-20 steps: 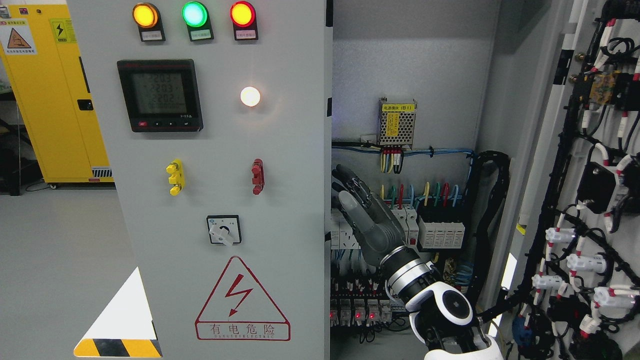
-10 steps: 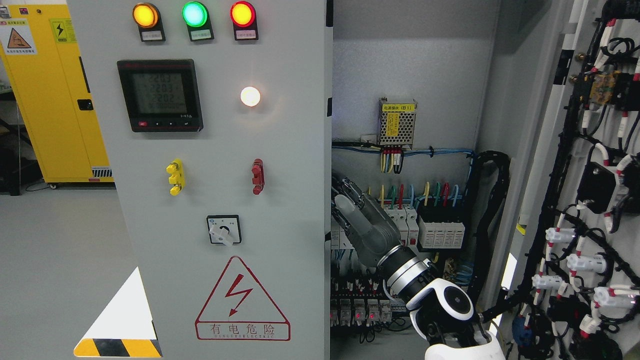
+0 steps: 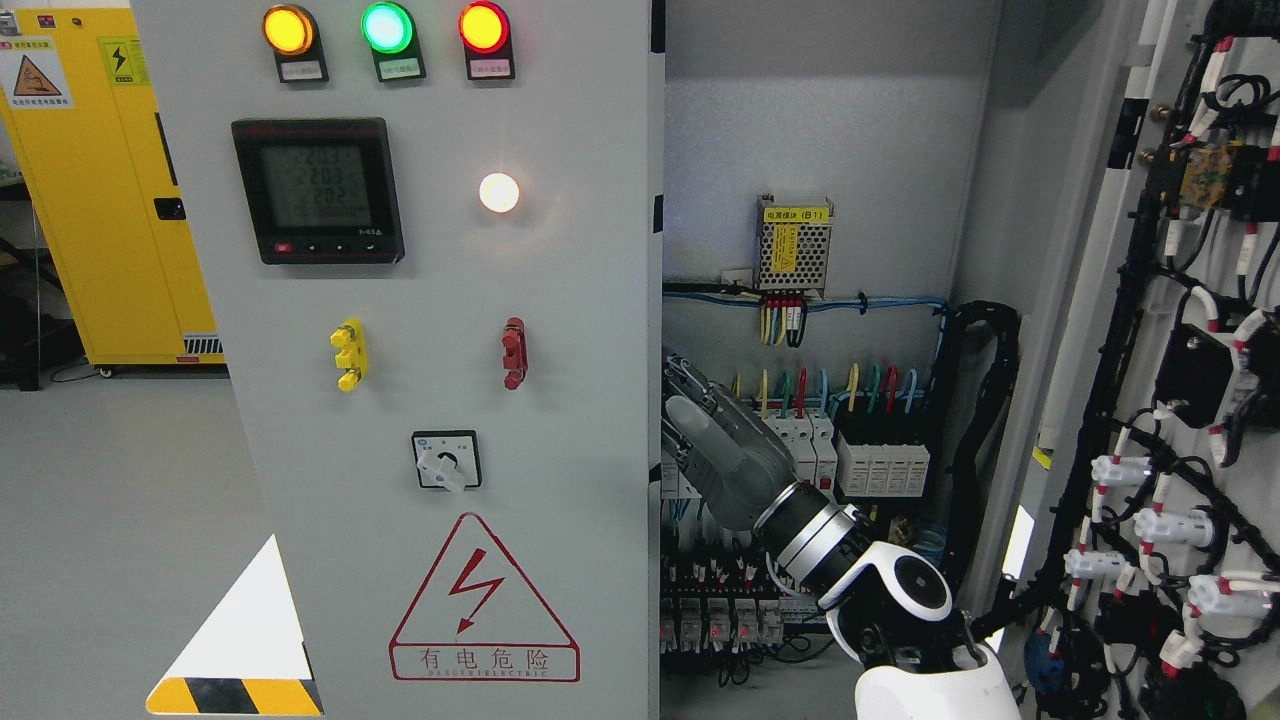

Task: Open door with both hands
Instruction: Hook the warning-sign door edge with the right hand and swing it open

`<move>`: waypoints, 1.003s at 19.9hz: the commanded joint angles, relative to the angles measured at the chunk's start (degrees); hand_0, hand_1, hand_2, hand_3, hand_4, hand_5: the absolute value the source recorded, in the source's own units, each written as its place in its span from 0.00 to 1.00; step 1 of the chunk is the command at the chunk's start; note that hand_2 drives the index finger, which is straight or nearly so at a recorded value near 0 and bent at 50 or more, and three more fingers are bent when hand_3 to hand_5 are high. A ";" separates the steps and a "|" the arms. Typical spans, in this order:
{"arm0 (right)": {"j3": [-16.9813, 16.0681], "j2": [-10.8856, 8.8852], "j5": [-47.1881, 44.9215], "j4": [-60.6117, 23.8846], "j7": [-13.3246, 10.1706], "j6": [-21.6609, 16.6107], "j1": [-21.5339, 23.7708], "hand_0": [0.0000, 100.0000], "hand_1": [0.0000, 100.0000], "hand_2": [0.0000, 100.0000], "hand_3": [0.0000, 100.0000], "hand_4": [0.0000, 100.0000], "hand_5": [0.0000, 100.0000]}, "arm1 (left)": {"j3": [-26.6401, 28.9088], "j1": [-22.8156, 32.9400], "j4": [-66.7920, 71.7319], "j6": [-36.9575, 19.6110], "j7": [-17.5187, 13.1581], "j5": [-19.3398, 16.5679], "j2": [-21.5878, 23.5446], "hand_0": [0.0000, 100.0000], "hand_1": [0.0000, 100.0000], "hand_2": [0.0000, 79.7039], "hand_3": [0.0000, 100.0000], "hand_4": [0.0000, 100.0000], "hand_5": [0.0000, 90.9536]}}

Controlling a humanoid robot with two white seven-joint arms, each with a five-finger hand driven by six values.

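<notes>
In the head view, the right hand (image 3: pixel 715 445) reaches from the lower right to the inner edge of the grey left door (image 3: pixel 560 300), its fingers (image 3: pixel 690 420) curled against that edge, while the right door (image 3: pixel 1190 380) stands swung open, showing cabinet wiring (image 3: pixel 850 400).

Left door (image 3: pixel 400 400), lower edge: red triangle sign (image 3: pixel 484 598) with lightning bolt, "有电危险" beneath; smaller line under it too small to read.
Meter (image 3: pixel 318 190) near top edge: three rows of digits, roughly 220-range, blurred.
Power supply (image 3: pixel 795 243) on cabinet back wall: yellow label ending "(B1)".
Yellow cabinet (image 3: pixel 90 180), top corner: warning stickers, unreadable.
</notes>
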 commanded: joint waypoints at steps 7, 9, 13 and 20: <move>-1.64 -0.10 -0.16 3.99 4.65 0.30 -2.22 0.00 0.50 0.04 0.00 0.00 0.00 | 0.03 1.93 0.01 0.04 0.04 0.00 -0.19 0.12 0.56 0.00 0.00 0.00 0.00; -1.72 -0.10 -0.16 3.91 4.91 0.30 -2.22 0.00 0.50 0.04 0.00 0.00 0.00 | -0.06 1.93 -0.08 0.04 0.04 0.00 -0.27 0.12 0.56 0.00 0.00 0.00 0.00; -1.81 -0.10 -0.16 3.91 8.69 0.30 -2.13 0.00 0.50 0.04 0.00 0.00 0.00 | -0.14 1.93 0.01 0.04 0.04 0.00 -0.80 0.12 0.56 0.00 0.00 0.00 0.00; -1.90 -0.10 -2.26 3.47 9.66 0.21 -1.61 0.00 0.50 0.04 0.00 0.00 0.00 | -0.14 1.93 0.01 0.04 0.04 0.00 -0.62 0.12 0.56 0.00 0.00 0.00 0.00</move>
